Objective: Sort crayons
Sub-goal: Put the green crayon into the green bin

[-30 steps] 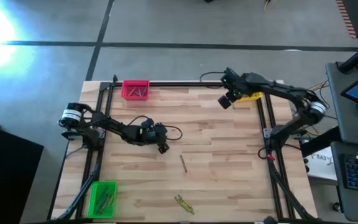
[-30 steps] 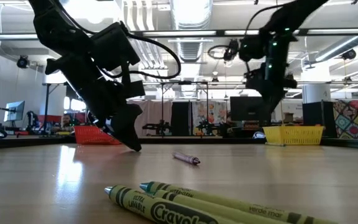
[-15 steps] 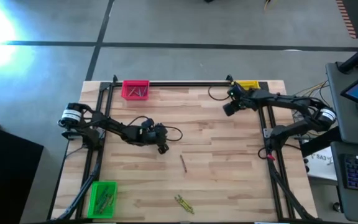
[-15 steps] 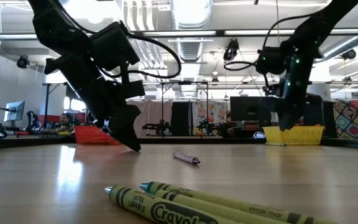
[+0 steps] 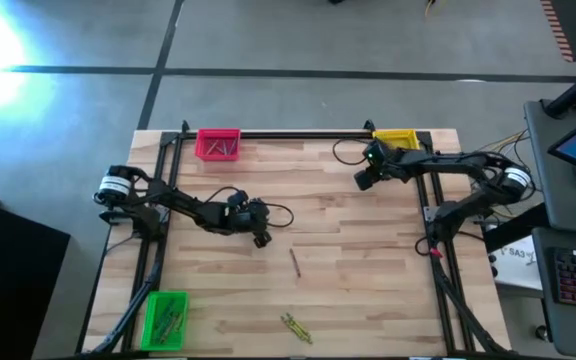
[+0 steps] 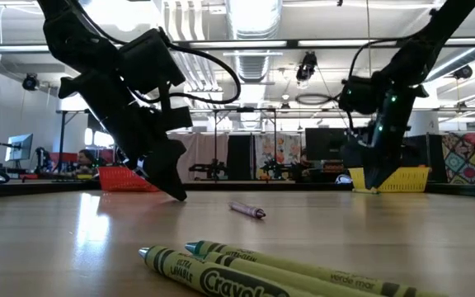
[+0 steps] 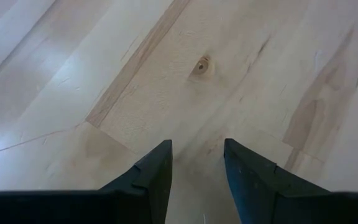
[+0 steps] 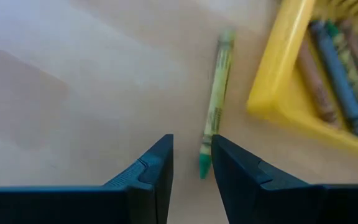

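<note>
My right gripper (image 5: 363, 180) is open, low over the table beside the yellow bin (image 5: 398, 137). In its wrist view a yellow-green crayon (image 8: 216, 106) lies on the wood next to the bin (image 8: 278, 74). The crayon's green tip shows in the gap between my right gripper's (image 8: 191, 158) fingers, with no contact visible. My left gripper (image 5: 261, 238) is open and empty over bare wood (image 7: 197, 162). A purple crayon (image 5: 294, 263) lies mid-table, also in the low view (image 6: 247, 210). Two olive-green crayons (image 5: 295, 327) lie side by side near the front edge (image 6: 262, 272).
A pink bin (image 5: 218, 144) at the far left and a green bin (image 5: 165, 318) at the near left hold crayons. The yellow bin holds several crayons (image 8: 334, 68). Black frame rails (image 5: 158, 200) run along the table's left, right and far sides.
My right gripper has come down from well above the table to just over the wood beside the yellow bin, shifting a little toward the near edge.
</note>
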